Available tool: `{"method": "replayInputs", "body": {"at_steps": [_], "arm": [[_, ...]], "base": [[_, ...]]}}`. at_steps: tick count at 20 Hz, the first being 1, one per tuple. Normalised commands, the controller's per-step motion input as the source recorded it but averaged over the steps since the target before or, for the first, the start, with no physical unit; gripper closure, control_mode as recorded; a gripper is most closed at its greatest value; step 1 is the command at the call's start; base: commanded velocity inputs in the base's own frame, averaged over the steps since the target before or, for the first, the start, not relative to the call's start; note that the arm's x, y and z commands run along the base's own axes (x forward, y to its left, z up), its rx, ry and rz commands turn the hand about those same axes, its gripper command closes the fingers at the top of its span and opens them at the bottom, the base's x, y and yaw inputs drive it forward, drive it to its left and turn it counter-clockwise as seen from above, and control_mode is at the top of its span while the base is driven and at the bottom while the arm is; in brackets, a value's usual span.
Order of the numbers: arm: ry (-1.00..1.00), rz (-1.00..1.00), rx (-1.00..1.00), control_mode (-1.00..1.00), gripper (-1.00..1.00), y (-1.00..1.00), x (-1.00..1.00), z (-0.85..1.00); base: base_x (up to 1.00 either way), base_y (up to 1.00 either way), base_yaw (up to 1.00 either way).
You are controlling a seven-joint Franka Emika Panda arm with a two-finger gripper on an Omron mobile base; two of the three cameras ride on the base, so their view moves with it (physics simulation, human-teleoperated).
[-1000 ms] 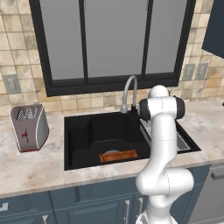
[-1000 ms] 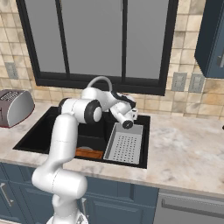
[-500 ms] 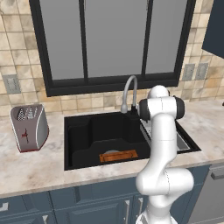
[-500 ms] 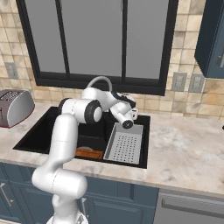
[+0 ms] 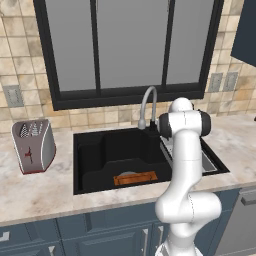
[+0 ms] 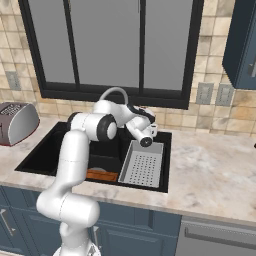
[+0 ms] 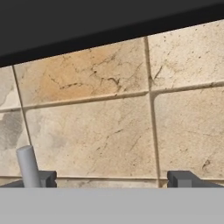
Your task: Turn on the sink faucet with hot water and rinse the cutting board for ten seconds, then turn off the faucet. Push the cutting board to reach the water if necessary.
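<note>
The sink faucet (image 5: 148, 102), a slim grey gooseneck, rises behind the black sink (image 5: 95, 150); its arch (image 6: 116, 92) shows above my arm. No water is in view at the spout. The orange-brown cutting board (image 5: 135, 178) lies flat on the floor of the left compartment, near the front wall, and its end (image 6: 102, 175) peeks out beside my arm. My gripper (image 6: 150, 129) hovers open at the sink's back rim, right of the faucet base, pointing at the tiled wall. In the hand view the gripper (image 7: 113, 178) holds nothing, and a pale grey rod (image 7: 27, 166) stands by the left fingertip.
A grey perforated rack (image 6: 142, 165) fills the sink's right compartment. A toaster (image 5: 34, 145) stands on the counter to the left. Behind the sink are the dark-framed window (image 5: 130, 45) and the tiled backsplash (image 7: 109, 131). Wall outlets (image 6: 212, 94) sit to the right.
</note>
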Motion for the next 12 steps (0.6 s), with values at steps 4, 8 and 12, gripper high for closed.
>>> {"method": "replayInputs", "body": {"at_steps": [4,8,12], "arm": [[0.00,0.02,0.00,-1.00,-1.00,-0.25,0.00,0.00],[0.00,0.02,0.02,-1.00,-1.00,-0.46,-0.03,0.00],[0.00,0.01,0.03,-1.00,-1.00,-0.52,-0.08,0.00]], "base": [[0.00,0.00,0.00],[0.00,0.00,0.00],[0.00,0.00,0.00]]}}
